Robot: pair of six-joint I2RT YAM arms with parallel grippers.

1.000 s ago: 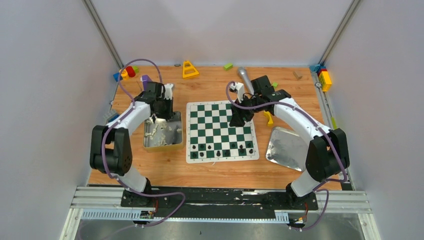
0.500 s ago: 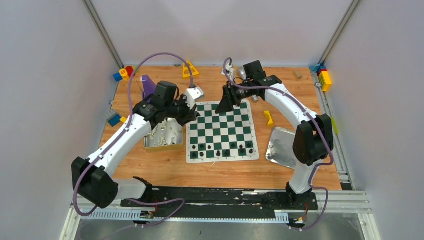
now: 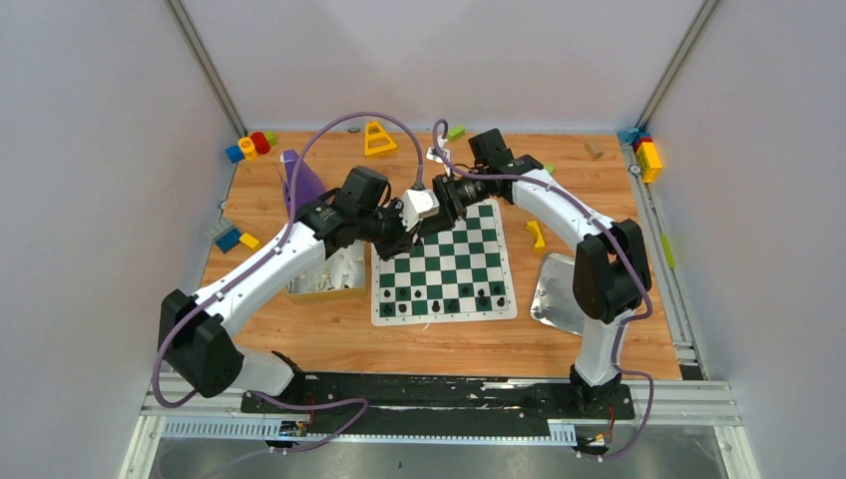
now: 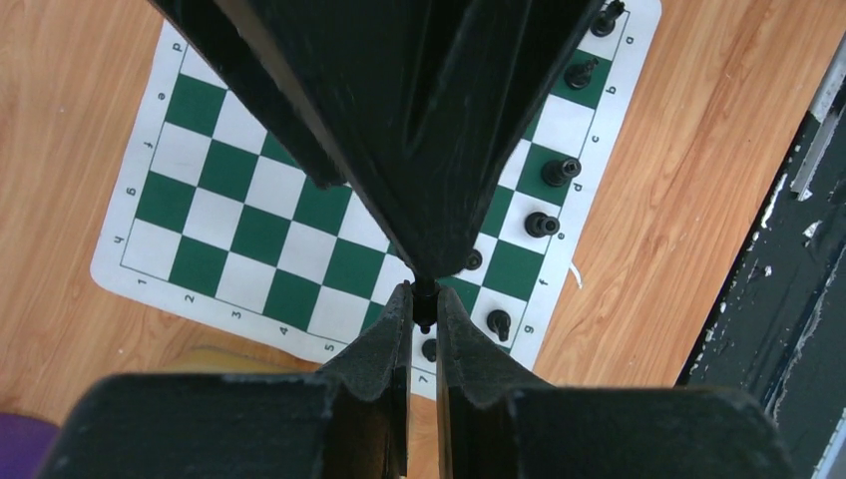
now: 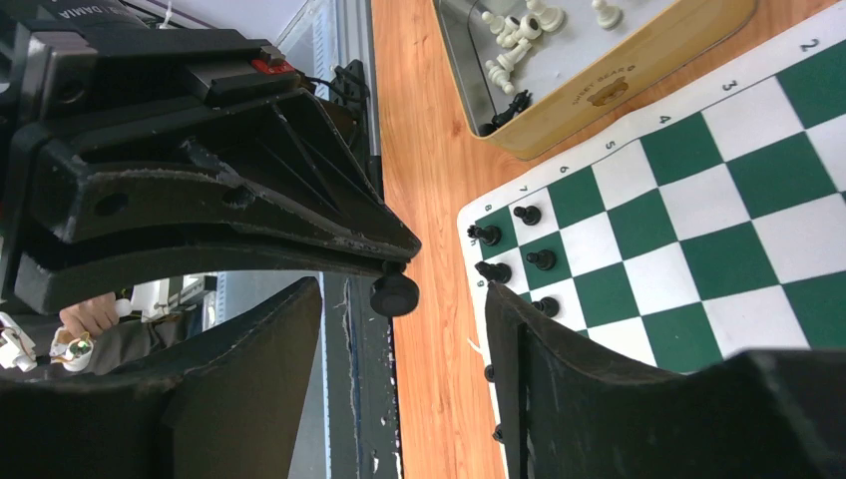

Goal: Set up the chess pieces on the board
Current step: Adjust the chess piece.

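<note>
Black chess piece (image 5: pixel 395 295) hangs pinched in the left hand (image 4: pixel 424 296) over the board (image 3: pixel 455 251) at the table's middle; the right hand (image 5: pixel 401 289) gapes wide, one finger on each side, apart from it.

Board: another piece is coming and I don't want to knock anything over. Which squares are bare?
Bare: middle and far rows of the board, wherever squares show, from the black pieces to the far border. Crowded: the two near rows, where those pieces stand.
</note>
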